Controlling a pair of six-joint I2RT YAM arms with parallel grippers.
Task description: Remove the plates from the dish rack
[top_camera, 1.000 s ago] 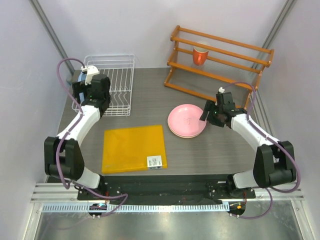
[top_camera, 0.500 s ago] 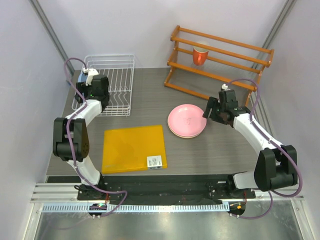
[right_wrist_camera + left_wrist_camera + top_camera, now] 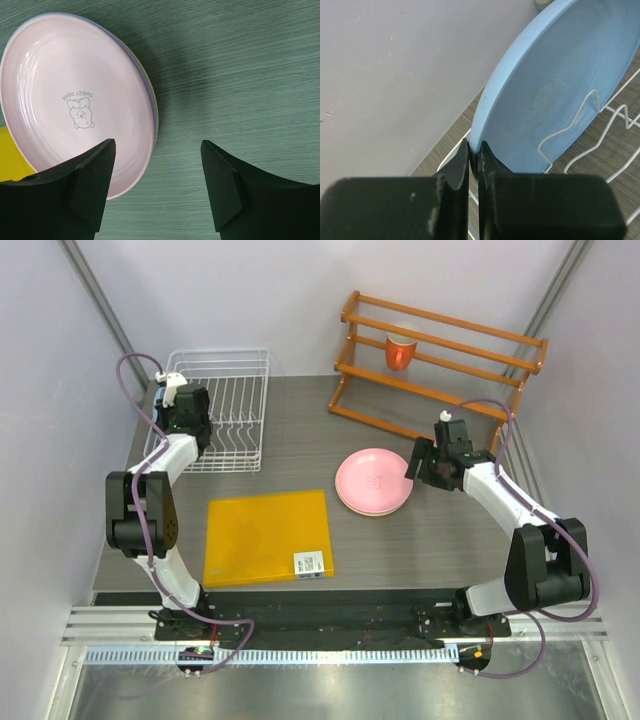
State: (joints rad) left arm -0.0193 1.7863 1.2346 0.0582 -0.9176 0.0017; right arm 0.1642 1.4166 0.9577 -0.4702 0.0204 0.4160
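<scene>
Clamping blue plate [image 3: 560, 85] by the rim, left tool [image 3: 474, 159] readies lifting from dish rack [image 3: 585, 107]; right tool [image 3: 157, 150] apart above pink plate [image 3: 75, 100].

Left end effector [image 3: 474, 152] perhaps farther back

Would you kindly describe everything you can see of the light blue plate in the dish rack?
The light blue plate is round, shallow, smooth and plastic-looking, with a faint cartoon print at its centre. It stands on edge, tilted, in the white wire dish rack, a wire loop crossing its face. The left gripper is shut on its rim.
</scene>
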